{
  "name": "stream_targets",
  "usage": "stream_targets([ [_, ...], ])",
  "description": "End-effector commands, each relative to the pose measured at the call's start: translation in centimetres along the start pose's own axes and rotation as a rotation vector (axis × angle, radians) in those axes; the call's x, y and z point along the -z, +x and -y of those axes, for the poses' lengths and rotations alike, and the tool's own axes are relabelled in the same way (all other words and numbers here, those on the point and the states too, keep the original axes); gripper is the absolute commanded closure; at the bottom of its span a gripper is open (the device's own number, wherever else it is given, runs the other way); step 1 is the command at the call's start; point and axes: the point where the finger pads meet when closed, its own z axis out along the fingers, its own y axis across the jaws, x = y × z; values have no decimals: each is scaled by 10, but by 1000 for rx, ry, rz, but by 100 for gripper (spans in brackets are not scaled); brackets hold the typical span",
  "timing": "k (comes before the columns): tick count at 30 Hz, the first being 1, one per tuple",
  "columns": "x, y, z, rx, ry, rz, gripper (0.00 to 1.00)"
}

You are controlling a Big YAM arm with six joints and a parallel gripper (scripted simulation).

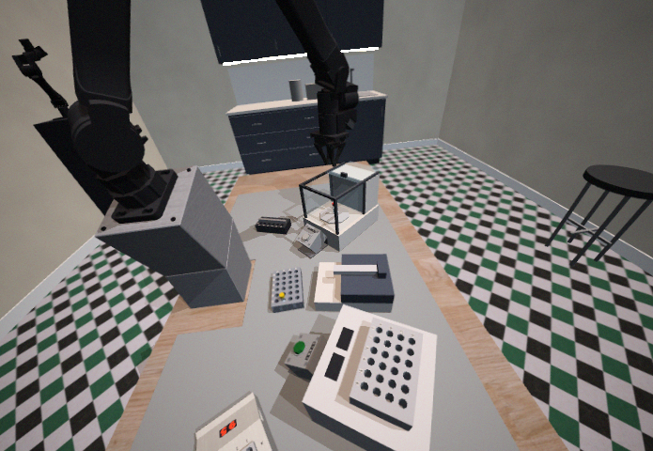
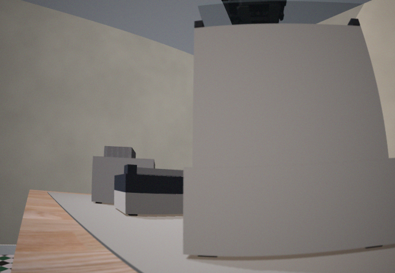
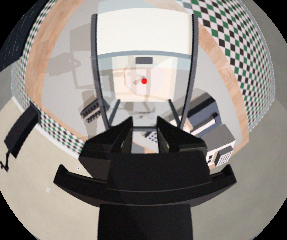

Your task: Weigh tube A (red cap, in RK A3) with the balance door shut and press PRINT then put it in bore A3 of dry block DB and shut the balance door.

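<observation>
Tube A's red cap [image 1: 332, 204] [image 3: 144, 81] shows inside the glass box of the balance [image 1: 356, 228] [image 2: 287, 193] [image 3: 143, 30], over the pan. The tube's body is hard to make out. The door's glass pane [image 2: 310, 12] stands out behind the housing, so the door is slid back; its dark handle [image 1: 343, 174] [image 3: 144, 60] is at the rear of the box. My gripper [image 1: 332, 161] [image 3: 144, 120] is partly open and empty, above the box, pointing down. The PRINT key and the green lamp cannot be made out. The rack RK [image 1: 287, 303] holds a yellow-capped tube.
The magnet block [image 1: 272, 225] lies left of the balance. A small grey unit [image 1: 310, 238] sits beside it. A navy and white station [image 1: 366, 287], a white station with several bores [image 1: 423, 412], a green-button box [image 1: 300, 360] and a red-display station [image 1: 239, 417] stand nearer the camera.
</observation>
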Motion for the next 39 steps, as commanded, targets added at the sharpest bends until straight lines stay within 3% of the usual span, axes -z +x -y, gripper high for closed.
stream_targets([
  [1, 38, -32, 1, -12, 8, 88, 70],
  [28, 38, -32, 1, -12, 8, 88, 70],
  [29, 20, -32, -4, -38, 5, 49, 70],
  [30, 16, -31, -5, -69, 4, 38, 70],
  [39, 17, -39, -5, -335, -4, 31, 70],
])
